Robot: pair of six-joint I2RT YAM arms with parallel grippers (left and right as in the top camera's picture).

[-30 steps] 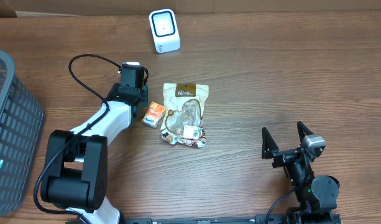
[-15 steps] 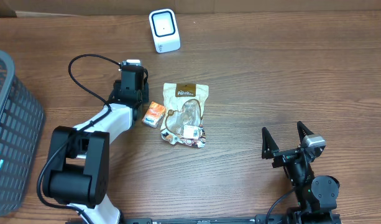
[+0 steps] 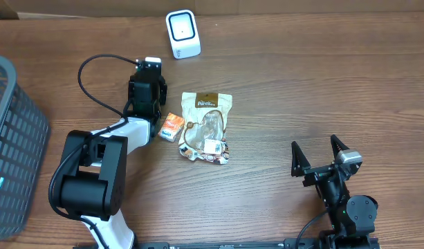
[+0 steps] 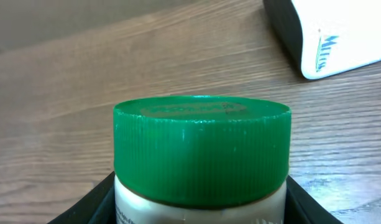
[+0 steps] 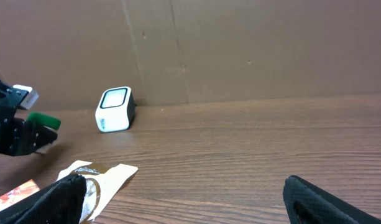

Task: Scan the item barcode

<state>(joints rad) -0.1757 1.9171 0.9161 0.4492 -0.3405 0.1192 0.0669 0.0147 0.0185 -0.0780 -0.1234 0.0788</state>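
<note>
**Green-capped jar clamped in the left gripper, short of the scanner**

Overhead: the left gripper lies low over the wooden table, its body covering the jar it carries. The white barcode scanner stands beyond its tips and off to one side, apart from it. Just behind the gripper, beside the arm, lies a small orange packet. A snack pouch lies flat next to that, between the two grippers and much nearer the left one. The right gripper is well away from all of these, with its jaws spread wide and nothing between them. A grey mesh basket stands far out on the left gripper's other side; what it holds cannot be made out.

Left wrist: the ribbed green cap fills the view, with a pale jar body below it and a dark finger pressed against each flank. The contents cannot be told. A corner of the scanner shows ahead and to one side.

Right wrist: the two wide-set fingers frame mostly bare table. Far ahead the green cap juts from the left gripper, level with the scanner, which stands in front of a cardboard wall.
</note>
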